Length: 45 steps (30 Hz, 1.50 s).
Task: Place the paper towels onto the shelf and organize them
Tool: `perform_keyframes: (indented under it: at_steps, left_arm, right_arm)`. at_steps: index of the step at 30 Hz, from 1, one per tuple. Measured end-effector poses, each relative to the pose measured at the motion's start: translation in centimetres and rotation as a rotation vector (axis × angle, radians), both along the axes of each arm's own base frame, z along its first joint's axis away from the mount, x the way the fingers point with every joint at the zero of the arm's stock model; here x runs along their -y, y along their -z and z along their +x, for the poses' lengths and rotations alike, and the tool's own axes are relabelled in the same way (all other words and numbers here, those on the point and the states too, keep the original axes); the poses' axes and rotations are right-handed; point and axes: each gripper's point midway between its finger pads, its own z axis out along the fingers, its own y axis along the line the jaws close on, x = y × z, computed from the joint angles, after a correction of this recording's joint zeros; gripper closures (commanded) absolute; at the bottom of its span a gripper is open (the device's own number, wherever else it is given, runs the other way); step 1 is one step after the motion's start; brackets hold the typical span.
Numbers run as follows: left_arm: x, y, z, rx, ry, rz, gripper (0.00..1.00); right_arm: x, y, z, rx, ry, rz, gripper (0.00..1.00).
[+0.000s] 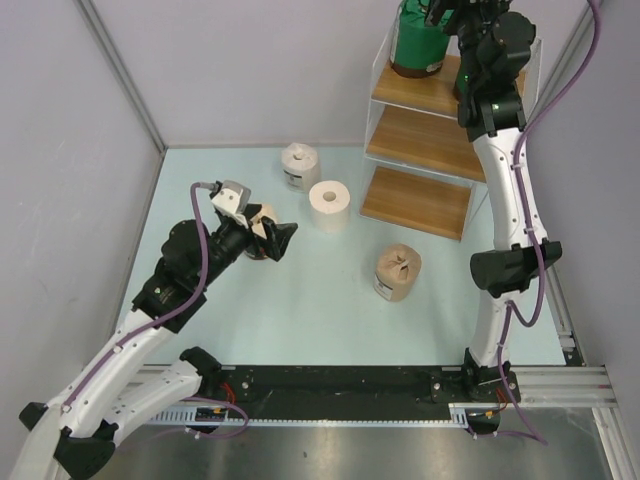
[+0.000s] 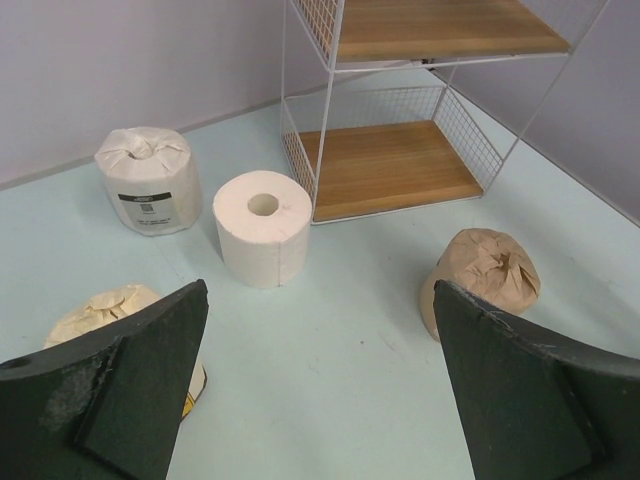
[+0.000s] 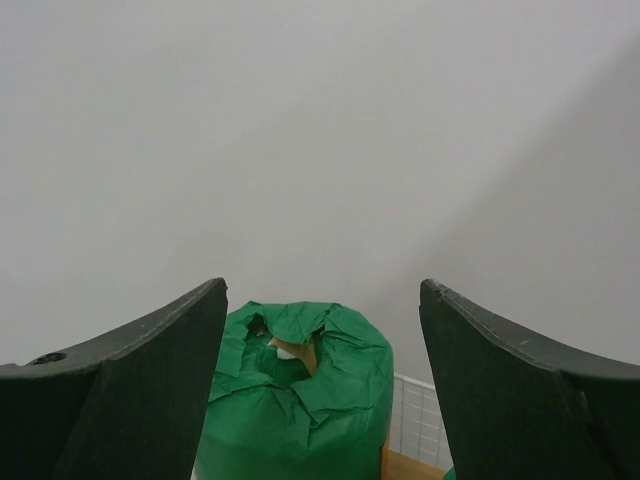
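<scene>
The shelf (image 1: pixel 420 140) stands at the back right; its lower boards show in the left wrist view (image 2: pixel 390 165). A green-wrapped roll (image 1: pixel 418 45) stands on its top board. My right gripper (image 1: pixel 450 15) is open beside it; in the right wrist view (image 3: pixel 320 330) the green roll (image 3: pixel 295 400) stands upright beyond the spread fingers, untouched. On the table stand a white-wrapped labelled roll (image 1: pixel 299 165) (image 2: pixel 150 180), a bare white roll (image 1: pixel 329 205) (image 2: pixel 264 228), a tan roll (image 1: pixel 398 272) (image 2: pixel 485 280) and a cream roll (image 1: pixel 262 222) (image 2: pixel 105 315). My left gripper (image 1: pixel 275 238) (image 2: pixel 320 380) is open and empty, well above the table. I see part of a second green roll behind my right gripper.
Grey walls close in the table at the back and both sides. The right arm (image 1: pixel 510 200) rises in front of the shelf's right side. A black rail (image 1: pixel 340 385) runs along the near edge.
</scene>
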Motion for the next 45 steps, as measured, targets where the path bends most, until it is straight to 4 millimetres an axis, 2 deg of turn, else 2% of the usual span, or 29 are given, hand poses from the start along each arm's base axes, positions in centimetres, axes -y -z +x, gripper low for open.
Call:
perform_keyframes:
  at_steps: [10, 30, 33, 39, 45]
  left_arm:
    - [0.0, 0.7, 0.1, -0.006, -0.001, 0.016, 0.00]
    - [-0.1, 0.7, 0.1, -0.002, -0.003, 0.024, 0.00]
    - [-0.2, 0.9, 0.2, -0.004, -0.005, 0.026, 0.00]
    - [-0.4, 1.5, 0.3, -0.013, -0.014, 0.038, 0.00]
    - [-0.6, 1.5, 0.4, -0.009, -0.026, 0.041, 0.00]
  right_arm:
    - [-0.9, 2.7, 2.4, -0.040, 0.025, -0.027, 0.20]
    - [-0.2, 3.7, 3.1, -0.051, 0.113, -0.062, 0.36]
    - [-0.2, 3.7, 3.2, -0.049, 0.118, -0.059, 0.41]
    - [-0.2, 3.8, 3.2, -0.049, 0.123, -0.059, 0.59]
    - [-0.4, 3.8, 3.2, -0.048, 0.120, -0.058, 0.72]
